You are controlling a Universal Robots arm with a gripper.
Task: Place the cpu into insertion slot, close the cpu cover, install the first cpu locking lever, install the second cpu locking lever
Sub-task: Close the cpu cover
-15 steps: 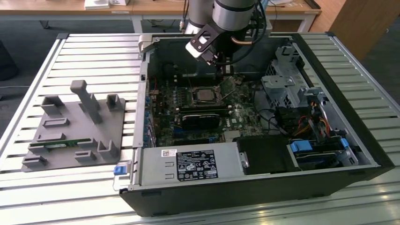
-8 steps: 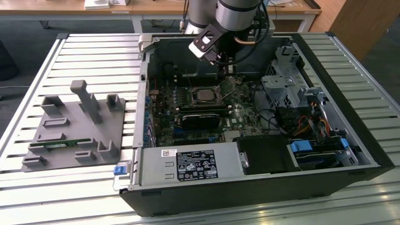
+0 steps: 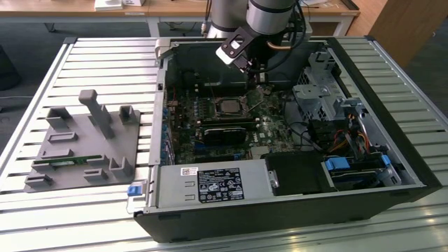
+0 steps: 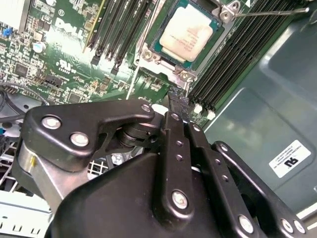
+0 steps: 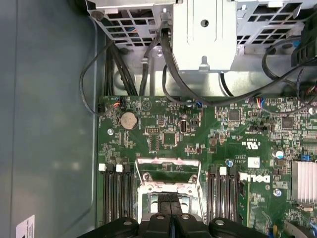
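Inside the open computer case point(image 3: 280, 220), low over the green board point(image 5: 168, 134): the fingers point(image 4: 173, 104) are pressed together, with no gap and nothing visibly pinched between them. In the second wrist view their tips sit just beside one corner of the socket point(image 4: 200, 60); whether they touch it cannot be told. The chip point(image 4: 185, 32) already lies in the socket, flat, dull grey face up. It is square, so it has no long axis of its own, and its edges run parallel to the socket rim and to the memory slots point(image 4: 233, 59) alongside. Step one therefore reads as done. In the first wrist view the cover point(image 5: 168, 162), a silvery frame with a square window, appears tipped up off the socket, with green board showing through the window. My judgement is that it is not yet closed, though the angle makes this uncertain. A thin lever rod point(image 4: 270, 11) runs out from a far socket corner, its long axis pointing away from the chip. A second thin rod point(image 4: 134, 79) slants along the opposite side. Neither looks hooked down, so cover and both levers seem left to do. The case rests on a slatted table point(image 3: 105, 52), with a grey fixture point(image 3: 84, 142) well apart at the exterior view's left.
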